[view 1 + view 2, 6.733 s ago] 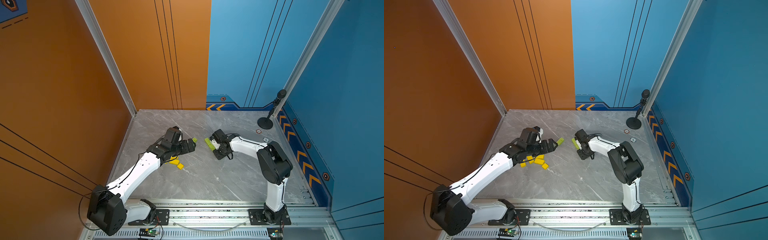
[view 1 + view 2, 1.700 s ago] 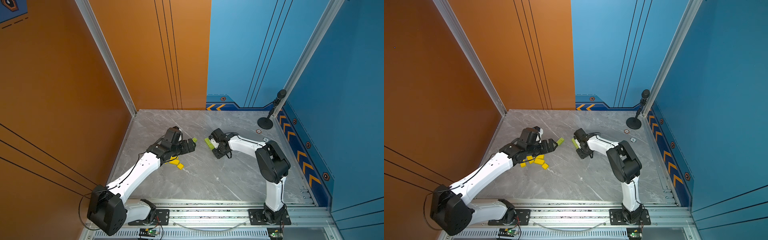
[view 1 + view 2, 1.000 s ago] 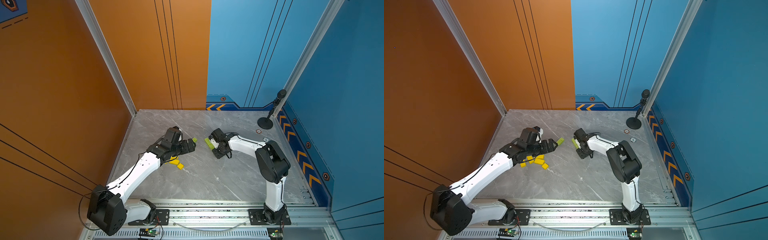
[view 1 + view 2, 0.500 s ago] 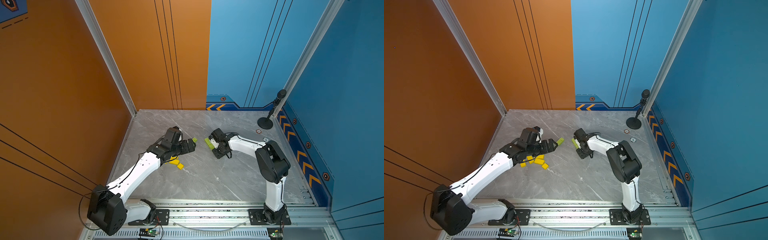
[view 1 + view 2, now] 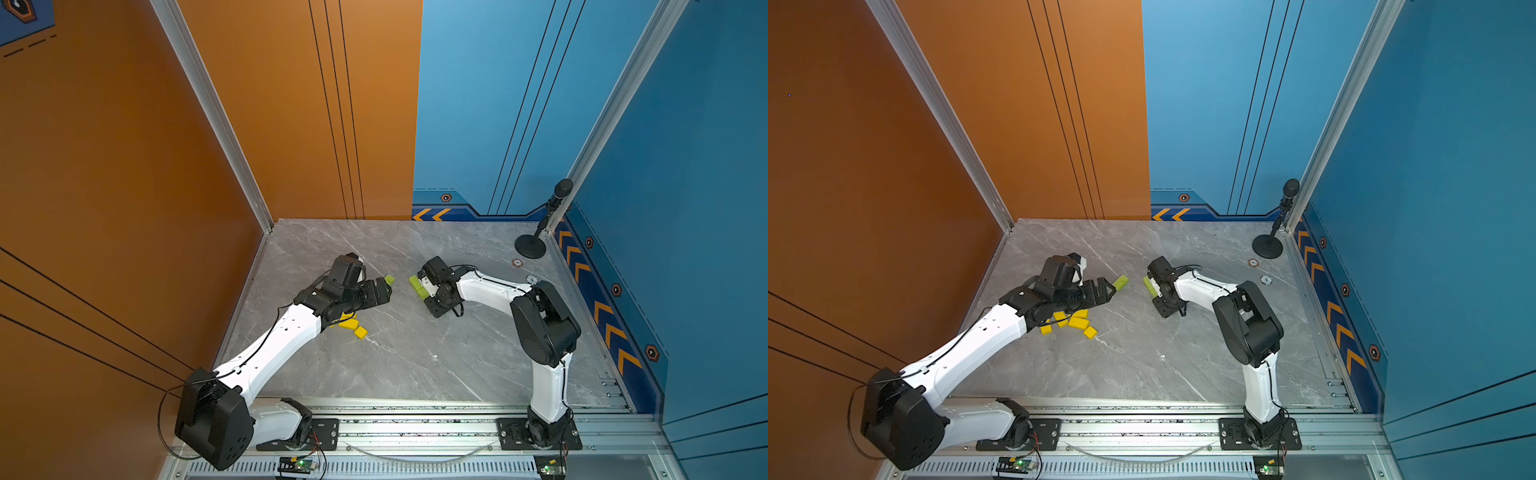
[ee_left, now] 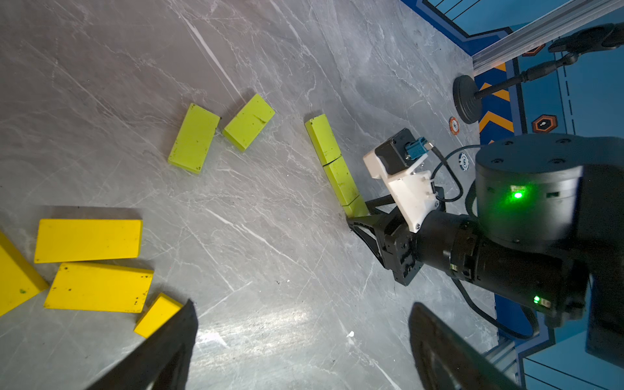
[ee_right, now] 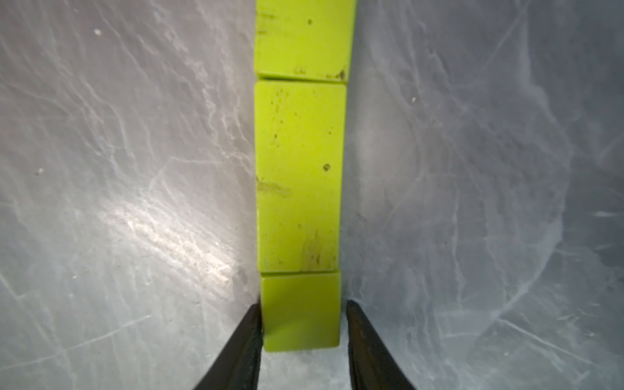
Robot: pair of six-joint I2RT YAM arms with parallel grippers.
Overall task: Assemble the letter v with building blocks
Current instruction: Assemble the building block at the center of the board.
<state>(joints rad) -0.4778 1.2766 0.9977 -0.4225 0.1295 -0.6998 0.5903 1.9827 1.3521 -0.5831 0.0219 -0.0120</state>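
Three lime-green building blocks lie end to end in a row (image 6: pixel 341 179) mid-table, also seen in both top views (image 5: pixel 417 286) (image 5: pixel 1147 286). My right gripper (image 7: pixel 303 305) straddles the small green cube (image 7: pixel 300 314) at the row's near end. One finger touches the cube and a thin gap shows at the other. Two loose green bricks (image 6: pixel 195 138) (image 6: pixel 249 121) lie to the left of the row. Several yellow blocks (image 6: pixel 87 240) (image 5: pixel 1077 322) sit clustered under my left arm. My left gripper (image 6: pixel 302 305) hovers wide open over bare table, holding nothing.
A black microphone stand (image 5: pixel 530 249) stands in the back right corner. Two small round markers (image 5: pixel 517 262) (image 5: pixel 531 279) lie near it. Orange and blue walls close the table on three sides, and a metal rail (image 5: pixel 415 432) runs along the front.
The right gripper's jaws have eased slightly apart around the green cube. Neither arm has visibly shifted, and the blocks lie where they were.
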